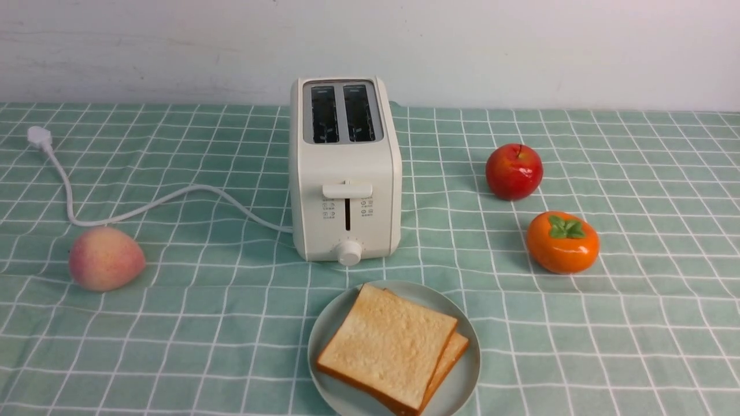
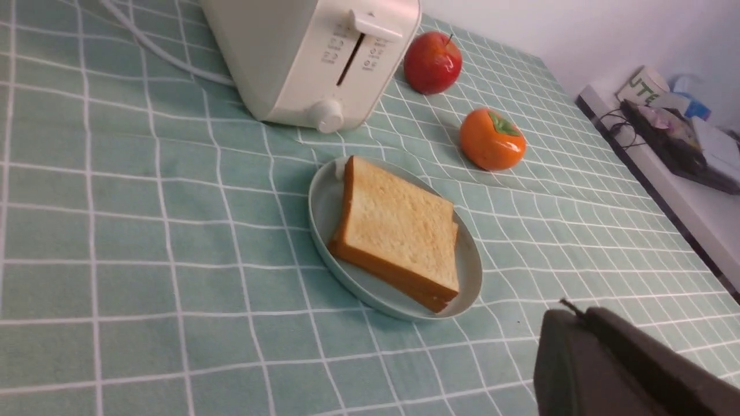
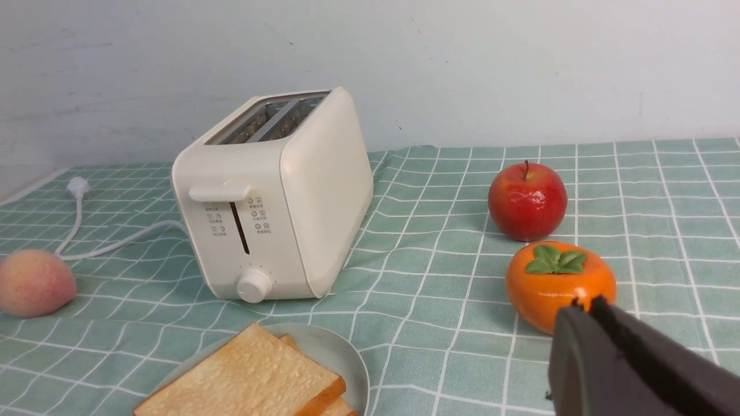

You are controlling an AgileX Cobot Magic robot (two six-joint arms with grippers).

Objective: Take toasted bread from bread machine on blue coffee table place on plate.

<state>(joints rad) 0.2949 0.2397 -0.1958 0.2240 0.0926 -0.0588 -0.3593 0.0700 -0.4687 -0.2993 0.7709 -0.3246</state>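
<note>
Toast (image 1: pixel 387 346), two stacked slices, is located on the plate (image 1: pixel 465 375), forward of both grippers and touching neither. The upper slice lies flat and is turned slightly relative to the lower slice, so that one edge and a corner of the lower slice project. Browned crust borders the pale golden faces.

Left gripper (image 2: pixel 583 312): jaws narrow, fully together, holding nothing. Right gripper (image 3: pixel 588 305): jaws narrow, together, likewise unloaded. Both grippers are outside the front view.

Toaster (image 1: pixel 347 202): upright, farther from the grippers than the plate. Both slots are empty; the lever (image 1: pixel 347 190) is at the top of its track, above the knob (image 1: pixel 349 253). White cord (image 1: pixel 156 202) extends from the toaster toward the left arm's side and ends at a plug (image 1: pixel 39 137) resting on the tabletop (image 1: pixel 231 358).

Persimmon (image 1: pixel 562 242): forward of the grippers, on the right arm's side of the plate. In the right wrist view the fingertips overlap its outline; the actual gap cannot be determined. Red apple (image 1: pixel 514 172): farther from the grippers than the persimmon, close to it. Peach (image 1: pixel 106 259): forward of the grippers, on the left arm's side, near the cord. Checked cloth covers the tabletop.
</note>
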